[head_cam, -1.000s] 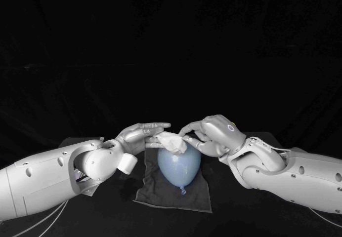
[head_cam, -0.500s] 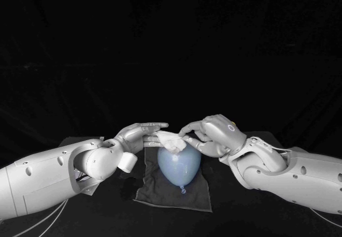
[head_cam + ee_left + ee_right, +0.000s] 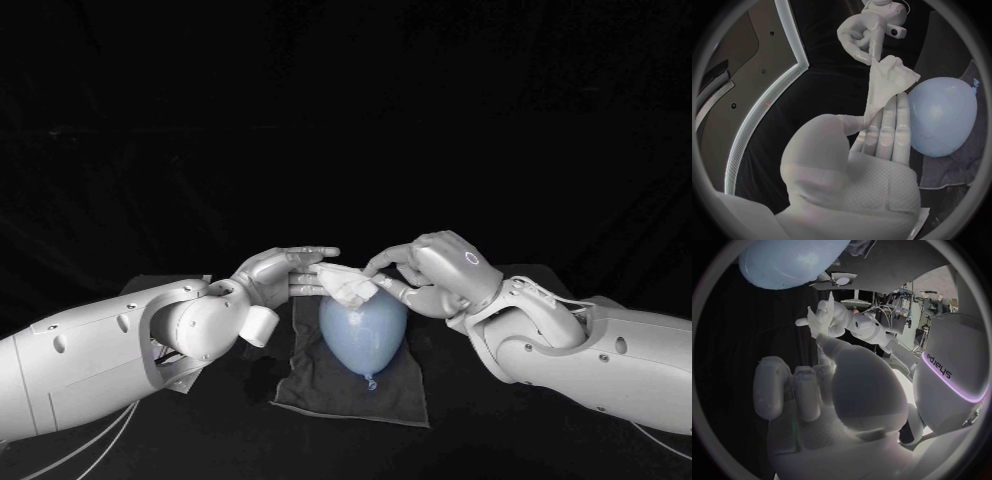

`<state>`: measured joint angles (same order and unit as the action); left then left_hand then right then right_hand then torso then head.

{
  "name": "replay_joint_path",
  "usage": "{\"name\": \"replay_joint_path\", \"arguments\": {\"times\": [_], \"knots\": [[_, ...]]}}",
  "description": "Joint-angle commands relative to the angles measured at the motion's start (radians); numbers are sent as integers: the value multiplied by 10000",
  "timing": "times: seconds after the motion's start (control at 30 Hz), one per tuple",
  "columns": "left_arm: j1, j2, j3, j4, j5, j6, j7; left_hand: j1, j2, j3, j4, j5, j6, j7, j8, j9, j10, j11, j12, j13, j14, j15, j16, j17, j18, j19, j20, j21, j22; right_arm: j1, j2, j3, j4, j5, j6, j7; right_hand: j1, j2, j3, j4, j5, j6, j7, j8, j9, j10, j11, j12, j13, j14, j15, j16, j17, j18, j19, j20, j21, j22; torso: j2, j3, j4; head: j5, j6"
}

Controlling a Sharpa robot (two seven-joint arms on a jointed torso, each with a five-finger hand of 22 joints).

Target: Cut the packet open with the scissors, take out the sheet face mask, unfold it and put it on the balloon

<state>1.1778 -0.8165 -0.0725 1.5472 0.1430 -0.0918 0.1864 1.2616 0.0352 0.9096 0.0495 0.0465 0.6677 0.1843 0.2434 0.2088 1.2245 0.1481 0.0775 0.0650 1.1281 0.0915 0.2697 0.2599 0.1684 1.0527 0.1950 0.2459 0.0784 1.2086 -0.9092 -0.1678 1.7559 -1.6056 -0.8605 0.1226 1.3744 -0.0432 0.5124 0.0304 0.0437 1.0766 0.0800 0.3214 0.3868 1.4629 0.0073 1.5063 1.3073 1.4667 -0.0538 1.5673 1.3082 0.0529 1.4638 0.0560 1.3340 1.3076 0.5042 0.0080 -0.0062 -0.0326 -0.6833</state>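
The left hand (image 3: pixel 281 276) pinches one end of the crumpled sheet face mask (image 3: pixel 346 284) and the right hand (image 3: pixel 433 272) pinches the other, at the twelve o'clock end of the balloon (image 3: pixel 361 335). Unfolding seems under way; next, the hands likely need to draw apart and spread it.

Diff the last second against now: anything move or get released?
Barely. The right hand edged slightly toward the robot's right. Nothing was taken or let go: the left hand and the right hand still hold the bunched sheet mask between them at the balloon's far end. The balloon lies unmoved on the dark cloth.
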Motion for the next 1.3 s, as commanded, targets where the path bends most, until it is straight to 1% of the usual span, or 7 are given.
{"name": "replay_joint_path", "arguments": {"times": [0.03,0.23,0.33,0.57,0.73,1.23,1.3], "knots": [[13,15,10,13,75,-201,23,-97,21,64,-7,20,-27,393,62,15,62,-18,-47,7,78,16,-48,15,158,-11,53,-52,-17,7,-29,7,79,-146,106,50,-91,-16,67,12,48,38,-12,78,257,781,-44,45,2217,1041,-40,35,2626,-74,201,-44,55,2030,-2,-1,-4,5,-2],[13,18,10,22,75,-352,35,-104,22,76,-22,19,-23,391,70,18,64,-20,-49,7,78,15,-53,18,158,-10,53,-56,-20,5,-82,3,231,-137,223,81,-97,-19,73,9,47,36,-14,92,269,789,-46,60,2228,1041,-42,35,2626,-76,205,-45,65,2032,-1,-3,0,11,-8],[13,14,10,32,75,-506,20,-113,25,107,-64,19,-16,388,87,24,60,-22,-59,6,72,15,-69,25,158,-8,51,-65,-27,-1,-129,-5,401,-112,334,124,-97,-19,73,9,47,36,-14,92,269,789,-46,60,2228,1041,-42,35,2626,-76,205,-45,65,2032,-5,-4,4,20,-14],[12,16,9,31,75,-623,12,-120,20,133,-110,19,-12,390,103,29,55,-20,-69,5,67,16,-85,31,158,-6,49,-73,-33,-22,-193,-25,724,-113,464,81,-103,-21,79,7,47,33,-15,103,279,788,-47,56,2226,1041,-43,35,2626,-74,200,-46,54,2030,-3,-1,-2,33,-22],[11,14,9,33,75,-636,15,-126,12,131,-117,18,-16,394,105,29,53,-17,-72,5,65,17,-89,33,156,-5,50,-76,-35,-29,-237,-32,808,-127,474,12,-111,-22,87,5,48,27,-16,116,291,788,-49,56,2227,1041,-45,35,2626,-73,199,-47,51,2029,3,0,-1,39,-4],[10,-3,9,28,73,-722,-4,-132,-4,131,-145,18,-20,399,113,32,48,-12,-79,4,62,20,-100,37,156,-2,49,-80,-38,-72,-389,-64,1056,-122,637,-18,-111,-22,87,5,48,27,-16,116,291,788,-49,56,2227,1041,-45,35,2626,-73,199,-47,51,2029,-5,1,0,53,-35],[10,-4,9,27,73,-705,-3,-126,-42,128,-218,18,-32,406,124,35,45,-9,-87,4,70,18,-111,48,160,14,38,-77,-39,-78,-409,-67,1087,-121,633,-33,-111,-22,87,5,48,27,-16,116,291,788,-49,56,2227,1041,-45,35,2626,-73,199,-47,51,2029,-5,2,0,55,-37]]}}
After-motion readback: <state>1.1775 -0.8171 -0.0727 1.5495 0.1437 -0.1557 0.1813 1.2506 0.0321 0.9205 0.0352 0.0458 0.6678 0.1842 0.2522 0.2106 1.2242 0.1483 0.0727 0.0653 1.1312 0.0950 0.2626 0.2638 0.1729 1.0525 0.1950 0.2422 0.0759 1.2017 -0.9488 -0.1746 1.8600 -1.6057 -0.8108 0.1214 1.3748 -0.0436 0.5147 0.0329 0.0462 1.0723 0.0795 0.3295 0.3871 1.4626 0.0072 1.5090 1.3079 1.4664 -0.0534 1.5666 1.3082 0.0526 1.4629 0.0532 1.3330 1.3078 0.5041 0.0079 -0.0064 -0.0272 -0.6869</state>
